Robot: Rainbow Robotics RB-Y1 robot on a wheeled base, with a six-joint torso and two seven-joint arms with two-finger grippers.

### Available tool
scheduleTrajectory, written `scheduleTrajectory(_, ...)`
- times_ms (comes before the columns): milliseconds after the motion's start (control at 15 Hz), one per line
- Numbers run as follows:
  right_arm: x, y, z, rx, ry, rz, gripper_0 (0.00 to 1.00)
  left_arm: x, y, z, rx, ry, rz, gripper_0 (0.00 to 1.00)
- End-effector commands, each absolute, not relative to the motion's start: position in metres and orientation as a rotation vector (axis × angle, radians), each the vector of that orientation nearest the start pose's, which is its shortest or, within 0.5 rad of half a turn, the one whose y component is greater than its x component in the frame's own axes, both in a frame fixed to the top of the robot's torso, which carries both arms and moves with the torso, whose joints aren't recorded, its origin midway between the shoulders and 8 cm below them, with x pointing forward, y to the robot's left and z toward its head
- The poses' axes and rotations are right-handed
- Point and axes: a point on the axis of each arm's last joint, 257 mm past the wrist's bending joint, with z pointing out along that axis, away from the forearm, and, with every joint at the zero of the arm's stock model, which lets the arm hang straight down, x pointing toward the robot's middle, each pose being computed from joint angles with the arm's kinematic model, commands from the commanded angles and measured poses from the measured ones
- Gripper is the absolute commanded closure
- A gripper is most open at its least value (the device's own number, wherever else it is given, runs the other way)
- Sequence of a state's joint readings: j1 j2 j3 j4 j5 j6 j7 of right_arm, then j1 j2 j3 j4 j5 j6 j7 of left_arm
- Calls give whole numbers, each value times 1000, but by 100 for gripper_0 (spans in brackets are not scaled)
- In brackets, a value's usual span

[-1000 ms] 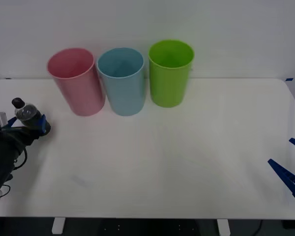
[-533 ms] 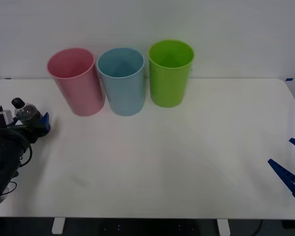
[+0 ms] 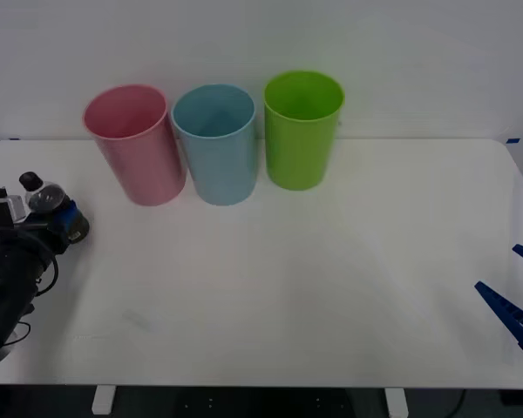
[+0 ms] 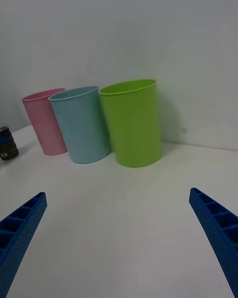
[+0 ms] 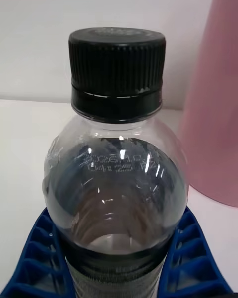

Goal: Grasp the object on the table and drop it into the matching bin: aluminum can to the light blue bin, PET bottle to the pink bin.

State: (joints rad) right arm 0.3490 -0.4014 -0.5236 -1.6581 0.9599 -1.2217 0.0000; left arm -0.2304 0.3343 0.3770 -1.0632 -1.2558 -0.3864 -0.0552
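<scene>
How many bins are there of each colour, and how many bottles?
Pink bin: 1
Light blue bin: 1
Green bin: 1
Bottle, held in the left gripper near the table's left edge: 1
Total: 4 things. The right gripper waits open at the right side, holding nothing.

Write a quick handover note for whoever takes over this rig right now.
Left tool: shut on the PET bottle, fingers on both its sides, at the table's left edge.
Right tool: open, idle at the table's right edge.
Bins: the pink bin, the light blue bin and a green bin stand in a row at the back.
Done: bottle grasped.
Left: carry it to the pink bin and drop it in.
</scene>
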Motion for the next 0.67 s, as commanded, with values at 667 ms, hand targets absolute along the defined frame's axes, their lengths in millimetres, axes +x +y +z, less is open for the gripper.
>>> scheduleTrajectory(667,342,-330,-169,-465,1441,567,0,540,419,-212,-82,1560,-133,100)
